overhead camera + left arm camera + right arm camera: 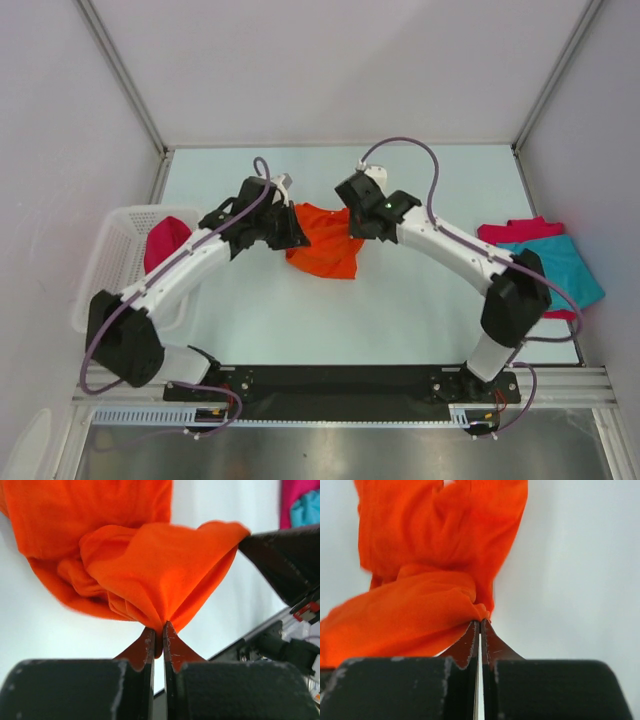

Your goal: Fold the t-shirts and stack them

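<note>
While I scan from the left, I see the white mesh basket (100,262) at the left side of the table (420,310), with 1 crimson tee (166,240) bundled inside it, waiting its turn, I judge. Next comes my left gripper (159,628), its jaws pressed together on a pinch of the orange tee (325,255). The wrist view shows cloth fanning out of the closed tips. The orange tee hangs bunched between the 2 grippers near the table's middle, and I cannot tell whether its lower part touches the surface. My right gripper (480,623) sits just beside the left, jaws likewise clamped on an edge of the same cloth. I read the 2 pinches as holding separate points of the garment, so that drawing the arms apart would spread it flat for folding. With the grips this close the shirt is crumpled, so that spreading is not yet done. At the far right, a pink-red tee (520,230) and a teal tee (570,268) lie overlapped near the table edge, teal on top, well apart from the work. That is probably the stacking spot.
</note>
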Controlling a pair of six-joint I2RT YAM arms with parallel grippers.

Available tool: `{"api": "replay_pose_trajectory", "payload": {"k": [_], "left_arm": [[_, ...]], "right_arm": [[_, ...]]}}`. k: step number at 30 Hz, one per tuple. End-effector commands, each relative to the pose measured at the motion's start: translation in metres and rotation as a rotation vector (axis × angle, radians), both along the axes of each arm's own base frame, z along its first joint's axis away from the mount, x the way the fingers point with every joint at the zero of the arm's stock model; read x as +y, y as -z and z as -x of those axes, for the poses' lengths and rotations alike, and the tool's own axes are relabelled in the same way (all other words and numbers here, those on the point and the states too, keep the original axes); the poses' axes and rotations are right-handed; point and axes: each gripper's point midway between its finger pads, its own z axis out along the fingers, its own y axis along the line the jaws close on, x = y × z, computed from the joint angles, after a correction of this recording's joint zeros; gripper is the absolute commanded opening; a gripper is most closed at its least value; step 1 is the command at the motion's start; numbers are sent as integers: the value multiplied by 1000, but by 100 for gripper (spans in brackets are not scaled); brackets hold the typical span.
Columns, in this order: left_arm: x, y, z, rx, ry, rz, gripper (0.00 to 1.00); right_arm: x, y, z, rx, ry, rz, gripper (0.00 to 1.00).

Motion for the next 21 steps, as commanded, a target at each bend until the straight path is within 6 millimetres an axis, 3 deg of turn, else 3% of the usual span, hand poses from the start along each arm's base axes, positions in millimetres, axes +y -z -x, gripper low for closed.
{"api": "replay_pose_trajectory", "payload": {"k": [1,2,3,4,7,8,21], "left_arm": [[9,18,-43,1,-49,-82,0],[9,23,-48,11,-51,-89,0],[10,27,-53,18,-53,-99,0],[11,35,-62,31,-63,-110,0],[13,48,-79,51,-81,-131,0],[14,51,-83,58,-85,-134,0],[24,64,-144,70,-146,-161,0]], "right_arm": [[-1,-1,-63,-51,4,64,0],[2,-1,-71,-52,-10,69,0],[3,16,-80,-24,-12,95,0],[3,8,-92,-41,0,82,0],[4,25,-108,-10,-5,105,0],[3,23,-114,-17,0,98,0],[-22,33,-139,-20,62,129,0]]}}
